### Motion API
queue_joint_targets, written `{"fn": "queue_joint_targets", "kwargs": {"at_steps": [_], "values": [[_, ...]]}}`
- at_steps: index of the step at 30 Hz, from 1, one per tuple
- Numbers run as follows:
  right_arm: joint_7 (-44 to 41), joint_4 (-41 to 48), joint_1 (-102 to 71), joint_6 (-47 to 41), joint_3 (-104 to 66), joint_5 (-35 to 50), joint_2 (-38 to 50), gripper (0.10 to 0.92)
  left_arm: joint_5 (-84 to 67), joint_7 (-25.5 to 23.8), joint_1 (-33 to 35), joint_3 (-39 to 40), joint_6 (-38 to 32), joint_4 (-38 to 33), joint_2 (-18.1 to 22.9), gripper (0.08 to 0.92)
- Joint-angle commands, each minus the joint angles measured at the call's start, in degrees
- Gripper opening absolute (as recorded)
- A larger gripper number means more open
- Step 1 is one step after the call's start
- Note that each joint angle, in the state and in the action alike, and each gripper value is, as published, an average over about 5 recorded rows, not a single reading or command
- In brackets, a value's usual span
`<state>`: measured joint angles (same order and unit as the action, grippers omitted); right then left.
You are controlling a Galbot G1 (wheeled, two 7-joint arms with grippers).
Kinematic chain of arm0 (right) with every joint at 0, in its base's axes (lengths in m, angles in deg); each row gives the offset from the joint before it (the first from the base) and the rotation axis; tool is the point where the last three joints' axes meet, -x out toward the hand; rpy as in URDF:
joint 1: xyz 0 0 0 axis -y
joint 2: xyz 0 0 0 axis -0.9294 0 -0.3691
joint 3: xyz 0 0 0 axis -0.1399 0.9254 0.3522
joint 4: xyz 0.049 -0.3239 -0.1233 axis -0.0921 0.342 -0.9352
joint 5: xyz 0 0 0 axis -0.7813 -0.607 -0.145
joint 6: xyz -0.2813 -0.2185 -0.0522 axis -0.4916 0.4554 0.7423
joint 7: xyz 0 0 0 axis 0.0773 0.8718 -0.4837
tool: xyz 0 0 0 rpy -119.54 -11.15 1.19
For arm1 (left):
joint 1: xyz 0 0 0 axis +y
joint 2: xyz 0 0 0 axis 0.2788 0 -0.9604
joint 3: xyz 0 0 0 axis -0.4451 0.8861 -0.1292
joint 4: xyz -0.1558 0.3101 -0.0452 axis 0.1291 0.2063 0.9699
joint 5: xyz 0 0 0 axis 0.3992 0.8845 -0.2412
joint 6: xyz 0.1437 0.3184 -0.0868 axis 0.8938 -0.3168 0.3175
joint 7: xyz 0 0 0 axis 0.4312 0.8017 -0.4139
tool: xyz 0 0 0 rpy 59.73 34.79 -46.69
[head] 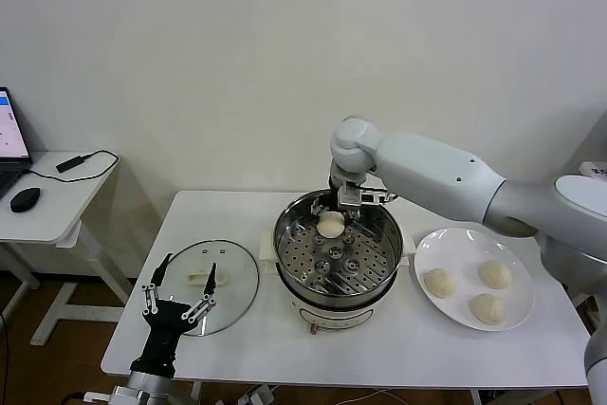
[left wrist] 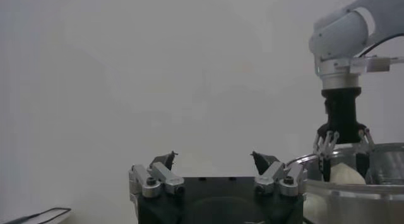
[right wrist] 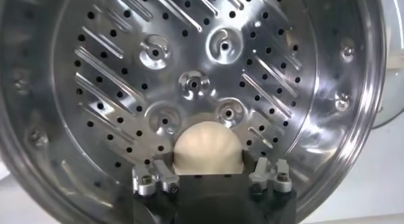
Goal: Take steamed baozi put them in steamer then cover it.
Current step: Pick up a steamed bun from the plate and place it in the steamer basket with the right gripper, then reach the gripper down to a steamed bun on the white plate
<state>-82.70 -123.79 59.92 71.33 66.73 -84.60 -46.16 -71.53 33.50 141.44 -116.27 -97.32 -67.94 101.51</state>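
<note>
The steamer (head: 285, 239) stands mid-table, a shiny steel pot with a perforated tray (right wrist: 189, 55) inside. One steamed baozi (head: 330, 225) rests on the tray at its far side. My right gripper (head: 334, 211) hangs just over it, open, with a finger on each side of the bun (right wrist: 208, 149). Three more baozi (head: 438, 282) (head: 495, 274) (head: 487, 307) lie on the white plate (head: 469, 239) to the right. The glass cover (head: 235, 277) lies flat to the left of the pot. My left gripper (head: 190, 265) hovers open over its near edge, holding nothing.
A side table at the far left carries a laptop (head: 9, 139), a mouse (head: 25, 199) and a cable adapter (head: 71, 164). The steamer's white base (head: 332, 315) sits close to the table's front edge.
</note>
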Motion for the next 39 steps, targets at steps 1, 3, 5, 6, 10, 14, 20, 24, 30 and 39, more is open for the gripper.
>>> {"fn": "queue_joint_targets", "kwargs": {"at_steps": [1,3,5,6,10,14,20,24,30,39], "values": [[-2.0,-1.2,0.48,-2.2,-1.17,4.5,1.64,0.812,-0.02,0.08,0.08,-0.12,-0.13,0.01,0.07,0.823],[-4.63,-3.29,2.23,-4.84,-1.53,9.04,4.21,0.82,-0.02,0.1,0.08,-0.13,-0.13,0.01,0.07,0.823],[-7.67,-5.54,4.75,-8.43,-1.65,14.01,7.42,0.822,-0.02,0.1,0.06,-0.09,-0.09,-0.02,0.02,0.823],[-8.83,-6.49,6.35,-10.59,-1.37,16.54,9.11,0.822,-0.02,0.1,0.04,-0.04,-0.06,-0.05,-0.01,0.823],[-10.63,-7.7,13.0,-19.95,2.73,27.16,16.3,0.823,-0.01,0.09,-0.14,0.31,0.05,-0.28,-0.16,0.823],[-10.5,-6.04,17.69,-31.07,9.18,38.61,22.83,0.823,0.0,0.09,-0.3,0.78,0.05,-0.45,-0.31,0.823],[-10.05,-2.57,17.48,-38.01,15.45,44.35,29.99,0.823,0.1,0.1,-0.64,1.5,0.1,-0.39,-0.48,0.823],[-8.17,-1.63,14.54,-39.06,18.55,44.49,32.35,0.823,0.11,0.14,-0.72,1.64,0.2,-0.48,-0.49,0.823],[-3.79,0.43,7.8,-39.25,19.76,43.85,32.51,0.823,0.14,0.19,-0.77,1.49,0.18,-0.19,-0.43,0.823],[-0.15,3.36,-2.16,-39.25,15.07,41.28,29.85,0.823,0.21,0.28,-0.72,1.35,0.03,0.29,-0.19,0.823]]}}
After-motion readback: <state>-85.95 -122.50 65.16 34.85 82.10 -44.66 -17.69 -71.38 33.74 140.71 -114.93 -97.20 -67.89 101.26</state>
